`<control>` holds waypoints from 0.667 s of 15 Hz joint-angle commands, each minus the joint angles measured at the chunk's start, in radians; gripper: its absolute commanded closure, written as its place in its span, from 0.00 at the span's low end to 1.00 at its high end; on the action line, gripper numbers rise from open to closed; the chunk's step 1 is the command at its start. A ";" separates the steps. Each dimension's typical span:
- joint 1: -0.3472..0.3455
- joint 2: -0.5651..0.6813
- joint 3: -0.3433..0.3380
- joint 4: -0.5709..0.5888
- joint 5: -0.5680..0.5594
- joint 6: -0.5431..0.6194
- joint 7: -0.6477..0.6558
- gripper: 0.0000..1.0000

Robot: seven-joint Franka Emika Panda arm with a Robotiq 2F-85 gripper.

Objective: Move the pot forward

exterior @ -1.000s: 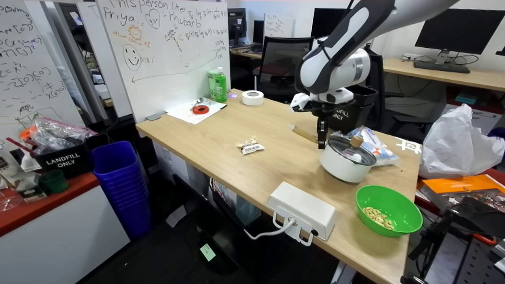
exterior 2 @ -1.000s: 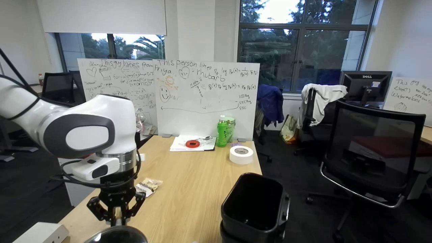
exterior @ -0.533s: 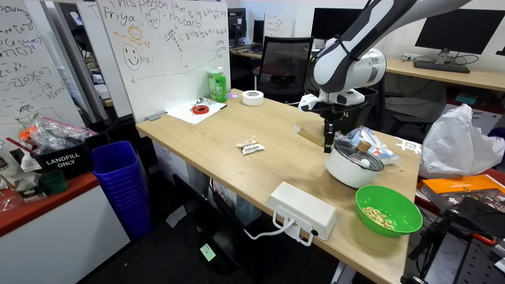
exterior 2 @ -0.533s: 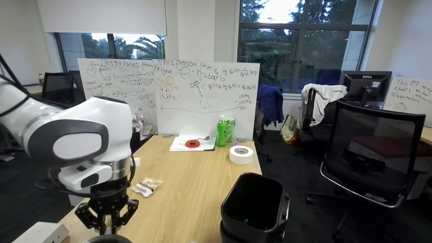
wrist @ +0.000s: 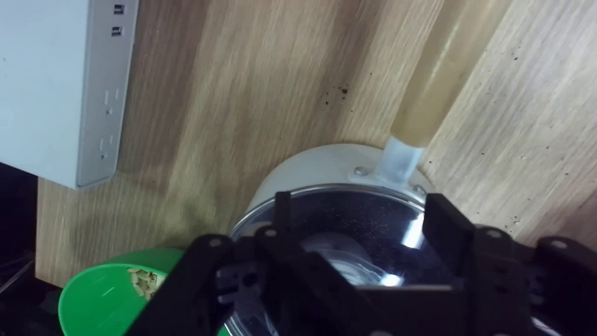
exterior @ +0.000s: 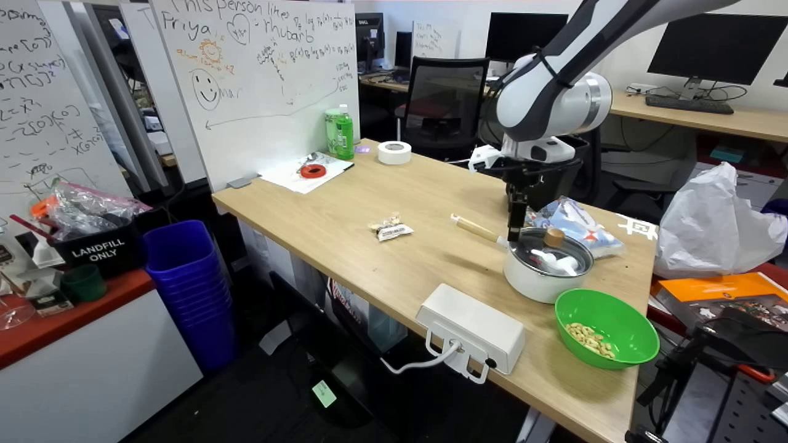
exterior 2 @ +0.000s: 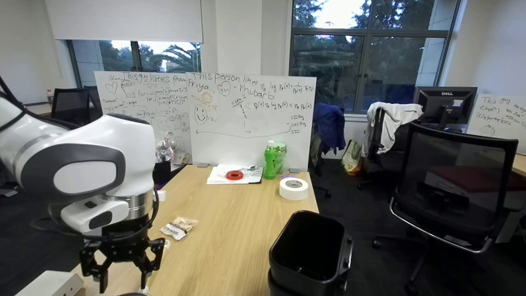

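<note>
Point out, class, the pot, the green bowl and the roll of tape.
Pot (exterior: 538, 287): in an exterior view, white side wall.
Green bowl (wrist: 93, 302): in the wrist view, inner wall.
Roll of tape (exterior 2: 294, 194): in an exterior view, outer side.

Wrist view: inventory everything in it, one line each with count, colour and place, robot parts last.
pot: one, white, lower middle, on the table
handle: one, tan with pale metal base, from pot to top edge
lid: one, see-through with metal rim, on the pot
bowl: one, green, lower left
nut-like pieces: several, partly hidden, pale, in the bowl
box: one, white, upper left, on the table
specks: several, dark, scattered on the table
table: one, wood-brown, across the frame
dark area: one, black, far lower left, contents unreadable
gripper: one, black, bottom, open over the lid
</note>
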 commanded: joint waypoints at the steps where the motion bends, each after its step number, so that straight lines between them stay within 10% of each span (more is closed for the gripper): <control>1: -0.053 -0.045 0.049 -0.026 -0.010 -0.009 -0.001 0.01; 10: -0.084 -0.071 0.058 -0.003 -0.018 -0.017 0.012 0.00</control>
